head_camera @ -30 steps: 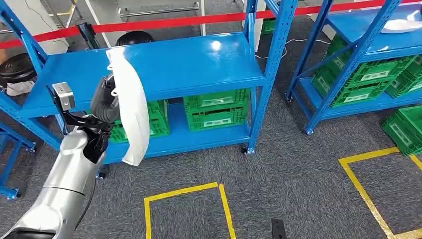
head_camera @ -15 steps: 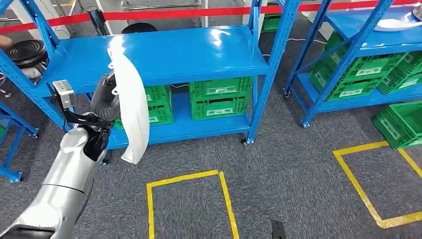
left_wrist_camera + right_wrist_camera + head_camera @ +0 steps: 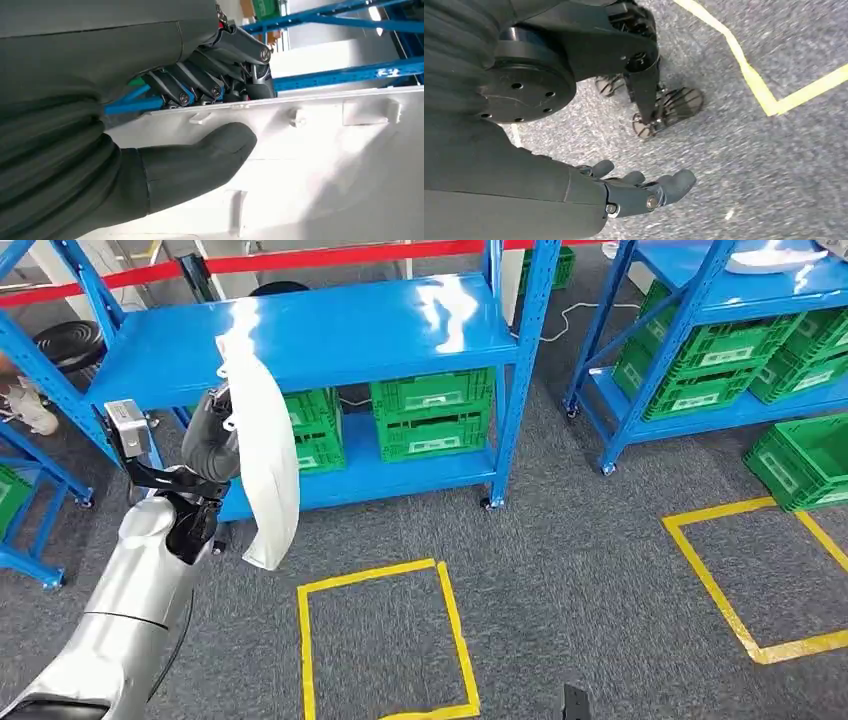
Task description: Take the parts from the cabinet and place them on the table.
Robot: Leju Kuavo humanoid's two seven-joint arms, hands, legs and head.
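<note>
Gripped the white part (image 3: 265, 455) in the left hand (image 3: 212, 435), before the blue shelf (image 3: 300, 335); hung lengthwise, near upright, lower end toward the floor. Right hand (image 3: 634, 192) slack, holding nothing.

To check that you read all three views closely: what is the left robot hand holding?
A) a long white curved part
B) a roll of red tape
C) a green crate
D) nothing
A: the left robot hand grips the white part, with its thumb pressed on the part's face and its fingers hooked over the edge; the green crates sit on the blue shelf.
</note>
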